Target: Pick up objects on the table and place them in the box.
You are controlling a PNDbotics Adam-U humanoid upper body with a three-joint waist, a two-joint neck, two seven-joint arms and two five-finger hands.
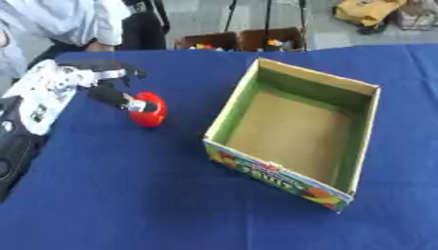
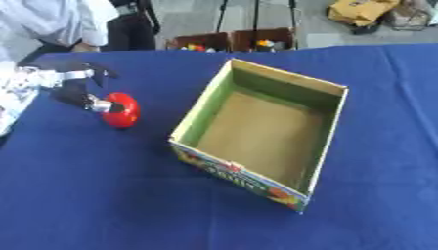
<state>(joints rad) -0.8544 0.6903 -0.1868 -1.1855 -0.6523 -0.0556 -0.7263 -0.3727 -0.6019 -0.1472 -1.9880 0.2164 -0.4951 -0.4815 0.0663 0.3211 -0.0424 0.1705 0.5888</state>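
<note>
Over at the left side, the robot's left hand (image 1: 102, 80) reaches in above the blue-covered bench (image 1: 128, 195), its arm white and black, coming from the left edge. Its dark fingers (image 1: 116, 95) are spread wide at the left of a red object (image 1: 150, 113), with a silver tip against the object's left side. That red object is rounded and glossy, and it sits low against the blue cloth, well to the left of the box; whether it is lifted off the cloth or resting on it cannot be told from here.

Further right, past a strip of bare blue cloth, stands the cardboard box (image 1: 232, 107). It is open at the top, set askew to the bench edge, with green inner walls and a plain brown floor. Its near outer wall carries a colourful printed label with fruit pictures. Nothing lies inside it.

Behind the bench, on the floor at the far edge, two brown crates (image 1: 239, 39) hold small coloured things. The right hand shows in neither view.
</note>
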